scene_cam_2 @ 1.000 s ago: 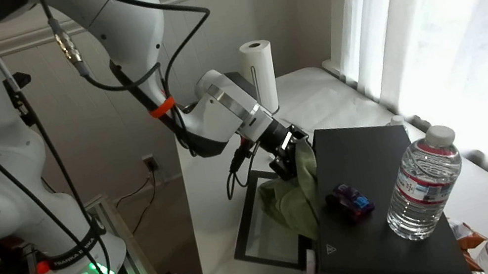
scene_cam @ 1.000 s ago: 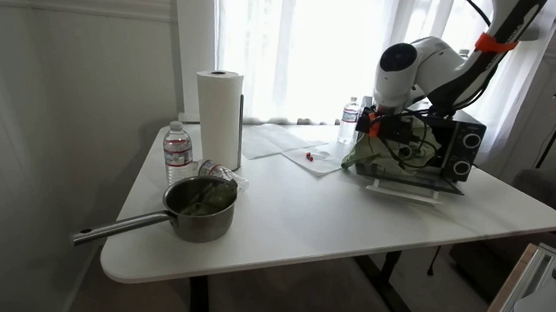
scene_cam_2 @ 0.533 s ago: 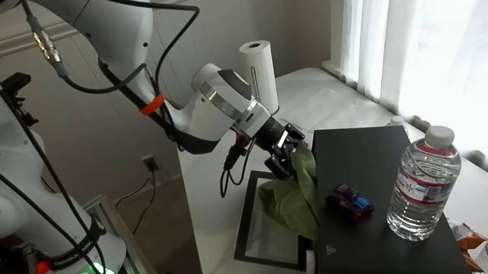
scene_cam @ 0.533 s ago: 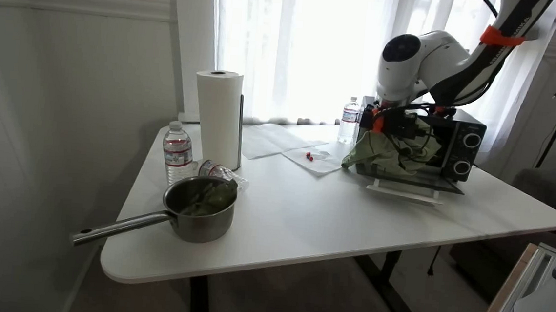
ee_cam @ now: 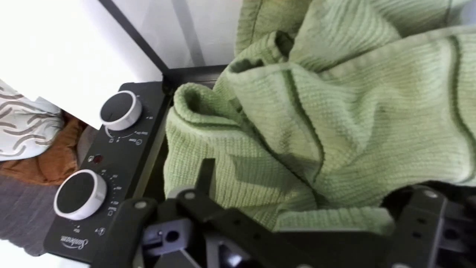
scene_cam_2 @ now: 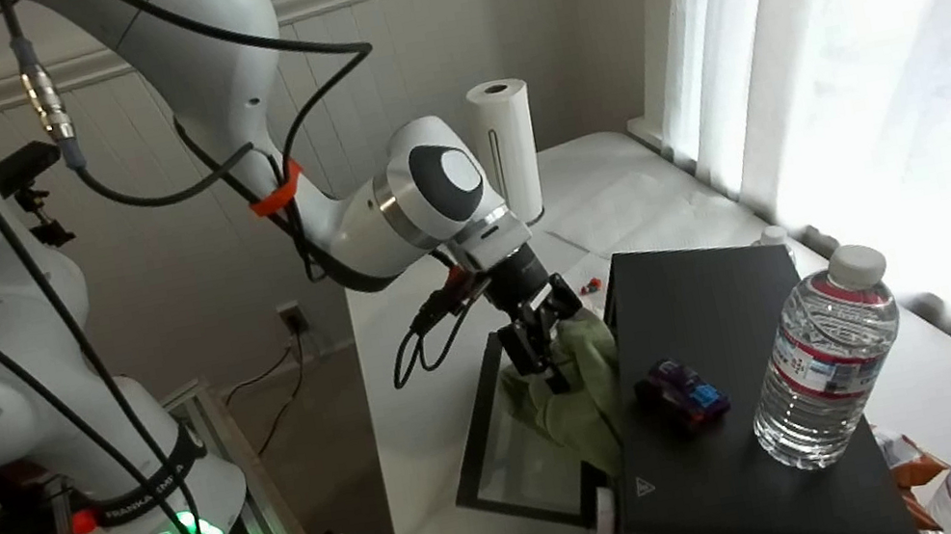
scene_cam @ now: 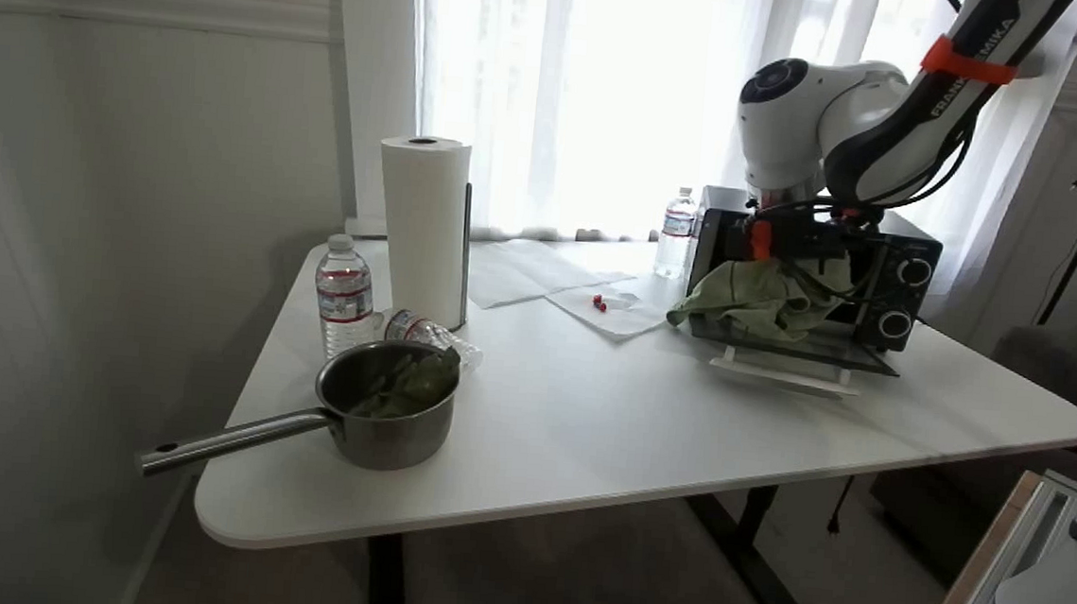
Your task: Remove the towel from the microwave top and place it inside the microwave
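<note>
The green towel lies crumpled at the front of the black microwave, over its open glass door and against the opening. How much of it is inside is hidden. The towel also shows in an exterior view and fills much of the wrist view. My gripper is at the towel, pointing down at the microwave's front. In the wrist view my gripper has its fingers wide apart, with towel folds in front of and between them. The microwave's knob panel is beside the left finger.
A water bottle and a purple toy car stand on the microwave top. A paper towel roll, another bottle and a steel pot stand at the table's far end. Paper sheets lie beside the microwave.
My gripper has moved along the microwave front toward the knob side and tilted. The towel's upper fold has sunk slightly, and its outer corner has shifted a little toward the microwave.
</note>
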Robot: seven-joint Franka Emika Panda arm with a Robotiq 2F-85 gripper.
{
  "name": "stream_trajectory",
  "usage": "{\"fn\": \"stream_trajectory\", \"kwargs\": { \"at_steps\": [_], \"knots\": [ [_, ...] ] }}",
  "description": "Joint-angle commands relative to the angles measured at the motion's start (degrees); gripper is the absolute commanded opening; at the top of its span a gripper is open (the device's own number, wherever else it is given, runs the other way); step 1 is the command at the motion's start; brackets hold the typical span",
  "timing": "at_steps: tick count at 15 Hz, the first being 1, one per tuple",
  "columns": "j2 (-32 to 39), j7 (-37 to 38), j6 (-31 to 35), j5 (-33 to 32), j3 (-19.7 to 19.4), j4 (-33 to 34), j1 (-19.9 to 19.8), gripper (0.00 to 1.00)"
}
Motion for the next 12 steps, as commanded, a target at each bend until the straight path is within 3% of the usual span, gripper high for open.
{"fn": "stream_trajectory", "kwargs": {
  "at_steps": [1,7,12],
  "knots": [
    [-3.8,-6.2,-3.5,5.6,-1.4,-1.8,1.6,1.0],
    [-8.4,-16.8,-0.4,12.5,-0.8,-4.8,3.0,1.0],
    [-13.6,-31.5,4.0,26.9,0.0,-9.7,5.4,1.0]
  ]
}}
